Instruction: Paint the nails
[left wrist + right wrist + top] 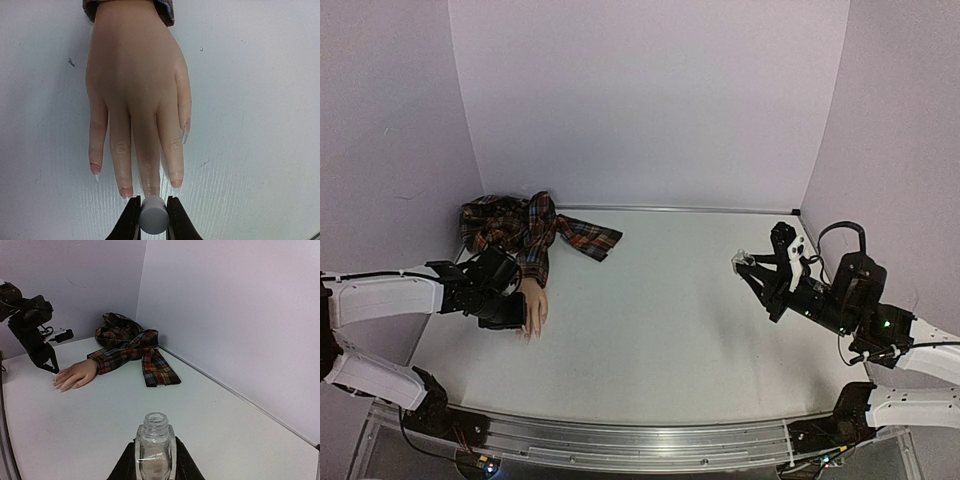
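while left fingers [131, 222] clamp one cap [153, 216], four nails [176, 183] show; one bottle [155, 447].

A white table [670, 330] forms the floor of the enclosure. It is matte and evenly lit, and the shadows on it are soft and short. Three plain pale-lilac panels close it in: the back wall [650, 100] at 12 o'clock, the left wall [380, 130] at 9 o'clock and the right wall [905, 110] at 3 o'clock, meeting at straight vertical corners. A thin metal strip [700, 209] runs where the back wall meets the tabletop. At 6 o'clock a grooved aluminium rail [640, 440] edges the table. Close up, the surface shows a faint grain and a small dark scuff [71, 62].
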Motion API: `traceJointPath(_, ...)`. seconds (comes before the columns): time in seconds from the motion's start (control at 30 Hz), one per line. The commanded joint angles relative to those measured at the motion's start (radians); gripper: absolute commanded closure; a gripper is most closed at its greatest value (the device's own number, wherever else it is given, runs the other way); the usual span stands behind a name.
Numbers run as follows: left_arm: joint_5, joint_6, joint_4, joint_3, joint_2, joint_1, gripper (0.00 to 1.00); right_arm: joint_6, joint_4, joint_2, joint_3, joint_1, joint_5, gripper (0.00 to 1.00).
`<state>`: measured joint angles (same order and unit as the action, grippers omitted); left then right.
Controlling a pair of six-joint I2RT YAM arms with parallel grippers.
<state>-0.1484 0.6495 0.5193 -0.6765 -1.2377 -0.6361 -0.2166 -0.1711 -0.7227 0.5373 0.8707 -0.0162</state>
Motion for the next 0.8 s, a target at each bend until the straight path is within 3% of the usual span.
traceJointPath(0.0, 0.008, -0.021, -0.029, -0.027, -0.008, -0.002, 1.0, 0.005, -0.041, 0.007, 0.004, -0.004, -0.005, 1.0)
traceJointPath(0.77, 0.024, 0.006, -0.007, -0.02, -0.03, -0.002, 1.0, 0.008, -0.042, 0.009, 0.002, -0.009, -0.01, 1.0)
